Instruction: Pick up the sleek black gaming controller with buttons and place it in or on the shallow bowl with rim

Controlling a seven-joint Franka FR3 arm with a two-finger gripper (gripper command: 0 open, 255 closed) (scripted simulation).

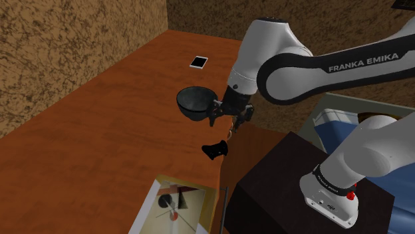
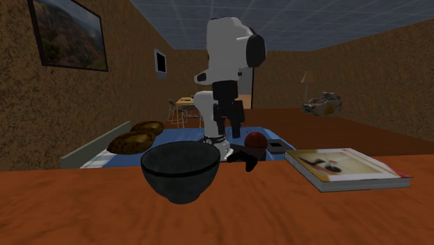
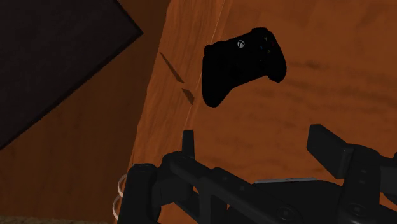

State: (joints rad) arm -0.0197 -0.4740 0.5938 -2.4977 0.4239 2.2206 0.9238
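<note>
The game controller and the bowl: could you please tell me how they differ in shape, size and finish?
The bowl is round and stands rim up; the game controller is flat with two grips and lies face up. The bowl looks wider than the game controller. The bowl has a grey sheen; the game controller is plain black. Both are dark and rest apart on the brown table.
</note>
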